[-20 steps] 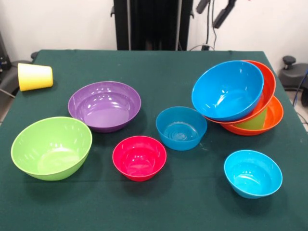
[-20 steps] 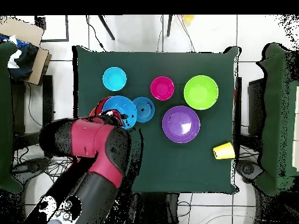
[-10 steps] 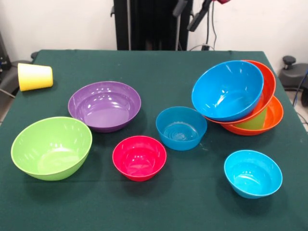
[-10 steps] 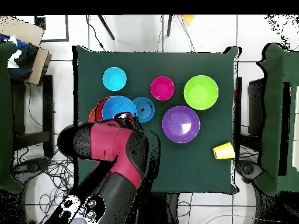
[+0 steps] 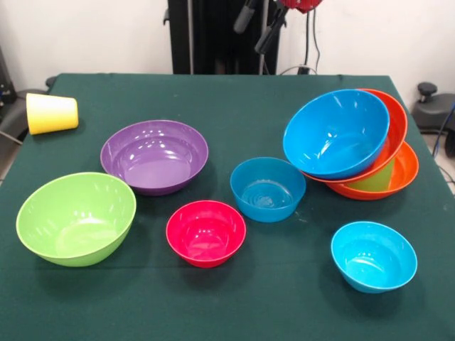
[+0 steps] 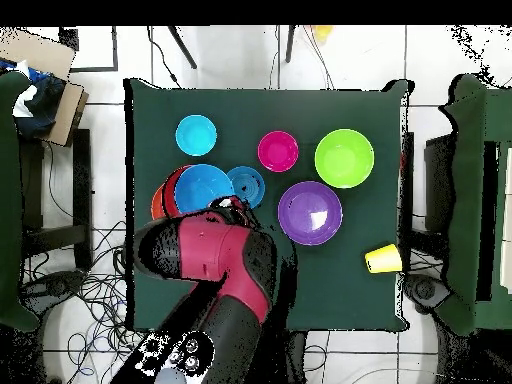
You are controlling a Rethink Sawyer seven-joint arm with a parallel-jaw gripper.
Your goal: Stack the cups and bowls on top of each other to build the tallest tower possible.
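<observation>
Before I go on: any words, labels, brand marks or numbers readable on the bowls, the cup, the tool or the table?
None: no text can be read in either view.
The bowls, such as the purple bowl, are plain plastic.
The yellow cup bears no print.
The tool and table show no marks.

You see the gripper (image 5: 257,21) only as two dark fingers cut off by the front view's top edge. Overhead, the arm (image 6: 215,275) hides it. In the tower (image 5: 355,145), the green cup (image 5: 375,177) shows only a sliver between the orange bowls (image 5: 398,160).
</observation>
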